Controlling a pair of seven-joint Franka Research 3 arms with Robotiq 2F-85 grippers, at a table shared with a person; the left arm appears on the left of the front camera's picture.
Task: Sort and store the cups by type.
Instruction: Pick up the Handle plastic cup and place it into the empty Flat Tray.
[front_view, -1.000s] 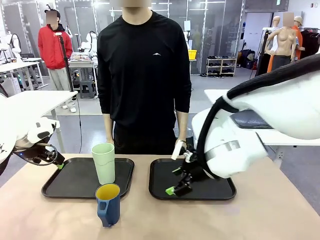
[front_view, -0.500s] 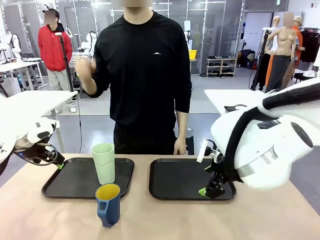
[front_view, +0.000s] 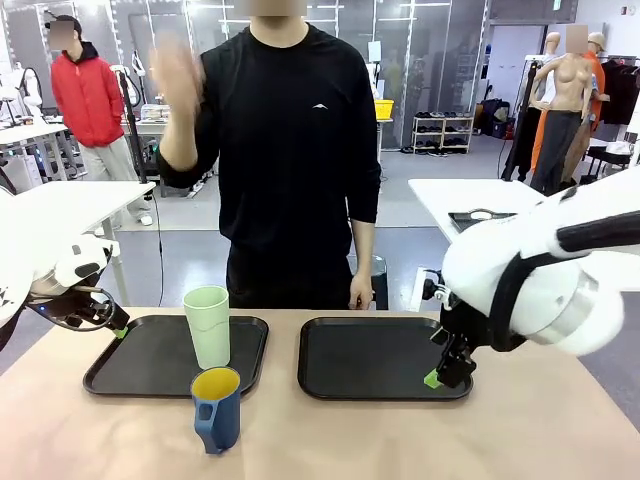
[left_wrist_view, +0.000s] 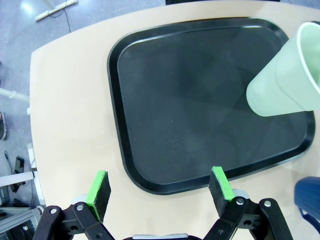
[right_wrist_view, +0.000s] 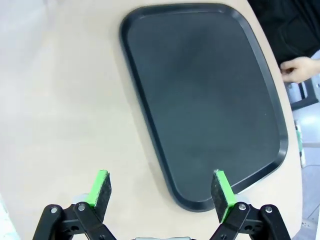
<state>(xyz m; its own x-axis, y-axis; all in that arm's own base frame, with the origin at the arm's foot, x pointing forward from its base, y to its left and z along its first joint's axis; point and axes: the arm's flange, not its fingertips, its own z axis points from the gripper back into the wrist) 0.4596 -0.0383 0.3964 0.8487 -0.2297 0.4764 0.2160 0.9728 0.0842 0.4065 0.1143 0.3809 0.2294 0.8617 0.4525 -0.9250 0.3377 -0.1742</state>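
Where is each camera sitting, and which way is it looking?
Front view: between the arms, looking across the table at the person; left gripper and right gripper show.
Left wrist view: on the left wrist, looking at the left tray and mint tumbler; its open fingers show.
Right wrist view: on the right wrist, looking at the right tray; its open fingers show.
Shared: front and left wrist views both show the mint tumbler.

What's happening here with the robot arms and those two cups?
No cup is held right now. The mint-green tumbler stands on the left tray; the blue mug with a yellow inside sits on the table just in front of it. The left claw is open at that tray's outer edge, the right claw open over a near corner of the right tray. The person opposite has one hand raised.
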